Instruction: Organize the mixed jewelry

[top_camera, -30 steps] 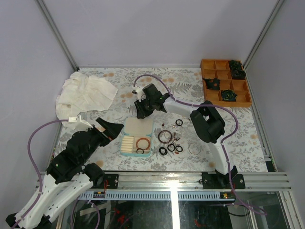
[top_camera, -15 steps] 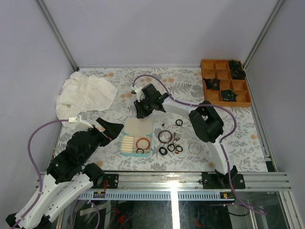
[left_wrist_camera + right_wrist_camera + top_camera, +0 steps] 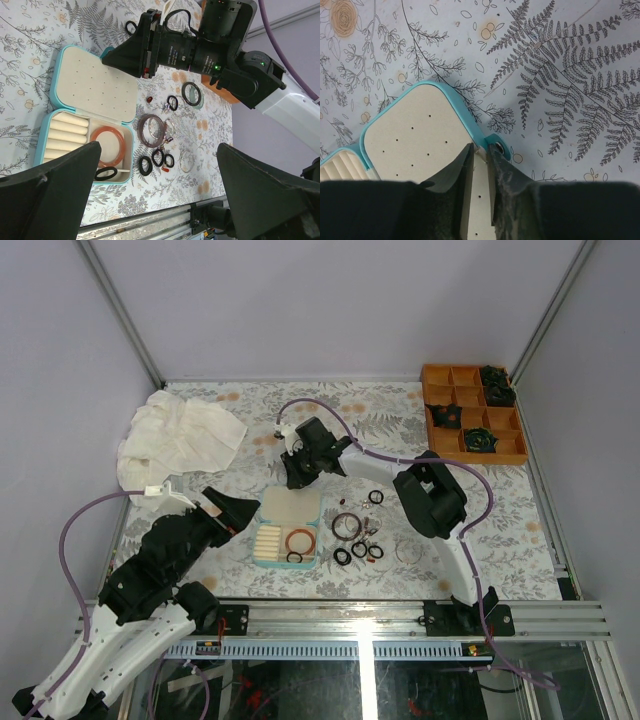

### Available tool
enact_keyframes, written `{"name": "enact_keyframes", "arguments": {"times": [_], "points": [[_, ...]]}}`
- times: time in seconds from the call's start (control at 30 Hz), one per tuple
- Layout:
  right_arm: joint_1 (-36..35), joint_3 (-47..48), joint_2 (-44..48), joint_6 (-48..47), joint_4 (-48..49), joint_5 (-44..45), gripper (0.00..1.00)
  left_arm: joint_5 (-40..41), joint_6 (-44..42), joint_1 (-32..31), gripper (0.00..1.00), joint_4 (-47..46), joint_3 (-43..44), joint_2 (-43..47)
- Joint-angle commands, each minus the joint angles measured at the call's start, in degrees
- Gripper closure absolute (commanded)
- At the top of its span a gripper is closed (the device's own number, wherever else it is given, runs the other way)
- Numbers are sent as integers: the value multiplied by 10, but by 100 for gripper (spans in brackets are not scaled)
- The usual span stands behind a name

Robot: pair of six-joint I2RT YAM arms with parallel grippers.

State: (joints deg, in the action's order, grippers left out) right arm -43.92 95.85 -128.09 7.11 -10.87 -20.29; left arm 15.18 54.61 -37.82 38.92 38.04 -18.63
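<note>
A table (image 3: 385, 405) covered in a pale sheet printed with grey ferns and small orange flowers stood in a booth of plain lavender-grey walls (image 3: 330, 300), with slanting metal corner posts (image 3: 122, 310) behind, a ribbed aluminium rail (image 3: 540, 618) along its near edge, and soft, even light.
</note>
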Motion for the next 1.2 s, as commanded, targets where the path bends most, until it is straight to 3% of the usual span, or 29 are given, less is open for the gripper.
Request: {"name": "enact_keyframes", "arguments": {"times": [0.0, 0.3, 0.73, 1.17], "points": [[-6, 10, 13, -5, 8, 2, 80, 10, -7, 3, 0, -34, -4, 2], [-6, 2, 37, -3, 16, 11, 93, 10, -7, 3, 0, -33, -3, 3], [-9, -31, 98, 8, 33, -6, 98, 6, -9, 3, 0, -33, 6, 3], [-58, -109, 191, 10, 39, 8, 98, 2, -10, 3, 0, -27, 16, 15]]}}
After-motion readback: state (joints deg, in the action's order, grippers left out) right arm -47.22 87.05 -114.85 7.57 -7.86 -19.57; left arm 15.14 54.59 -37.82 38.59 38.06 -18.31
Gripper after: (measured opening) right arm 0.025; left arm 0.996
